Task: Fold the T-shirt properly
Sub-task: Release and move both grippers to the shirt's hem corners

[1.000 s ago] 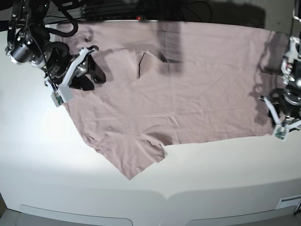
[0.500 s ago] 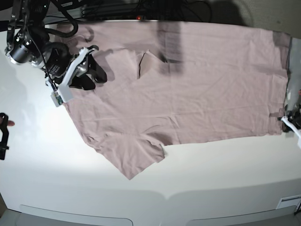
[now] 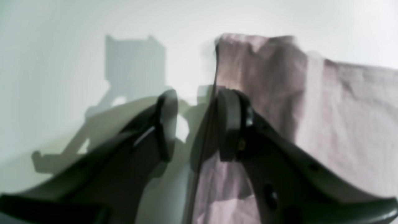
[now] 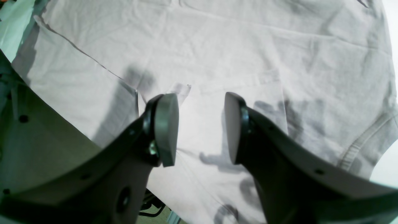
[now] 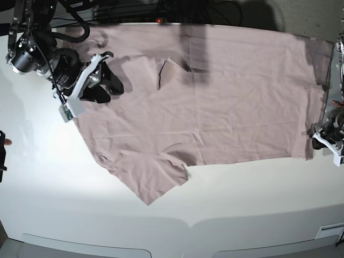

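T-shirt lay spread flat across the far half of the white table, hem end at the table's right edge, one sleeve pointing at the near edge, left of its middle. Looked soft, light, limp, wrinkled; would sag and bunch if lifted by one point, so best pinched at hem corners or shoulder seams, both arms together. Thin single layer, so the fingers would likely need to scrape low to catch it.

Left gripper sat at the table's right edge, jaws spread part-way, straddling the shirt's hem edge: one finger over cloth, the other over bare table. Not pinching anything. Right gripper hovered over the shirt near the far-left corner, by the collar and shoulder, jaws also apart, nothing between them.

Versus a second ago: the left arm had dropped close to the table by the right edge, partly out of the base view, and the hem corner there looked lifted and folded slightly inward. The right arm had barely moved. A dark object had appeared at the left edge.
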Tool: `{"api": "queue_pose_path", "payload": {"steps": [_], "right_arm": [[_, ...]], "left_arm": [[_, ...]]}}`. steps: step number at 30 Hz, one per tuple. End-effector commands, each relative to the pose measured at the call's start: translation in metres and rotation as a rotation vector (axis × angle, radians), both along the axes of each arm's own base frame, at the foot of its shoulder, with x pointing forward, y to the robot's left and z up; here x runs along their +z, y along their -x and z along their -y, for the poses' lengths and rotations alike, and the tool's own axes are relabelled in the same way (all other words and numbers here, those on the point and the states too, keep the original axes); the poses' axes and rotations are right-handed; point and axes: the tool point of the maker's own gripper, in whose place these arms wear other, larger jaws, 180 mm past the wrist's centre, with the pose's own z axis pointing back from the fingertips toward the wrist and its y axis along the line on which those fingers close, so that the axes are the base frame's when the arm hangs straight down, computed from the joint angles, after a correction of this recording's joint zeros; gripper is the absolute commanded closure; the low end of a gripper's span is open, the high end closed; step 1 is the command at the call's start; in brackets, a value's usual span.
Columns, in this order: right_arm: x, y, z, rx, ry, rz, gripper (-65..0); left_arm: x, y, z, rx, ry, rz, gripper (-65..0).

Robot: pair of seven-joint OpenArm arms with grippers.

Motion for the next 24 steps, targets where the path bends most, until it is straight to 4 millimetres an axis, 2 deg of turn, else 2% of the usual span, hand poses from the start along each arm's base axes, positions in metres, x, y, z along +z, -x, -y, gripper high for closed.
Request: {"api": "queue_pose_path", "payload": {"steps": [1,12,20,24], "right_arm": [[0.012,-0.005,-0.002,0.01,-0.022,0.043,-25.5],[0.012,-0.004,-0.002,0.01,-0.022,0.042,-25.5],[0.012,-0.004,-0.002,0.01,-0.022,0.042,-25.5],[0.012,-0.004,-0.002,0.011,-0.02,0.039,-25.5]], "left_arm": [[0.024,-0.017,-0.007,-0.008,-0.014,0.061,-21.5],[0.05,-0.041,-0.004,-0.024,-0.005,0.122,-21.5],[0.044,-0.041,0.011,-0.061,0.024,0.113,-21.5],[0.033,-0.036,0.033,-0.114,0.064,0.07,-21.5]]}}
